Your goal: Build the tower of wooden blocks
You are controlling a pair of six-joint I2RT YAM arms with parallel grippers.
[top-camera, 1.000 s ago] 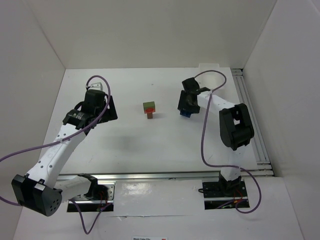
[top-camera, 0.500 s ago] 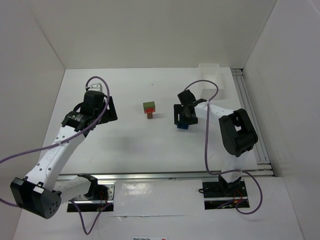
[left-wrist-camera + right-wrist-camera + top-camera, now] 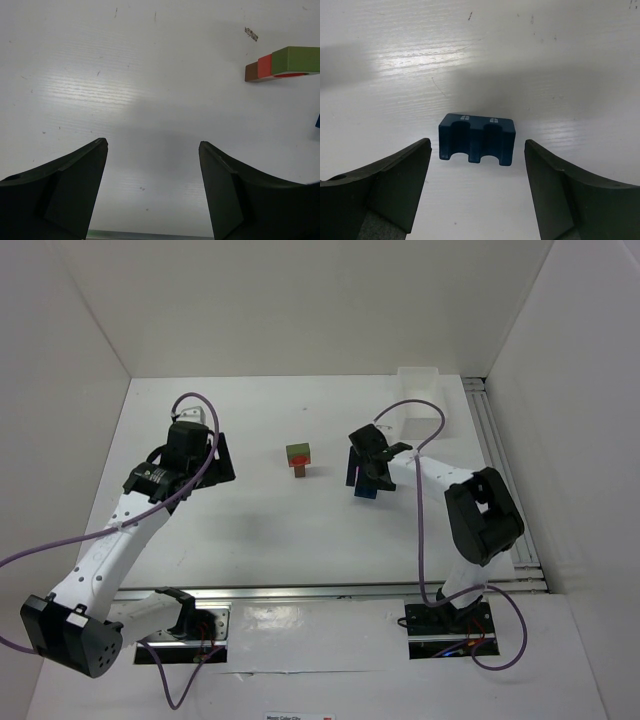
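Observation:
A small tower [image 3: 298, 459] stands mid-table: brown base, red piece, green block on top. In the left wrist view it shows at the upper right [image 3: 282, 63]. A blue notched block [image 3: 476, 139] with two arched cut-outs lies on the table. My right gripper [image 3: 477, 167] is open, just above it, with the block between and slightly ahead of the jaws, not touched. In the top view the blue block [image 3: 366, 490] peeks out below the right gripper [image 3: 366, 465]. My left gripper [image 3: 152, 150] is open and empty, left of the tower [image 3: 205, 455].
A white rectangular bin [image 3: 422, 380] stands at the back right corner. A metal rail [image 3: 505, 480] runs along the right edge of the table. White walls close in the back and both sides.
My right gripper has moved a little nearer and is open over the blue block, which now lies free on the table. The left arm has barely moved.

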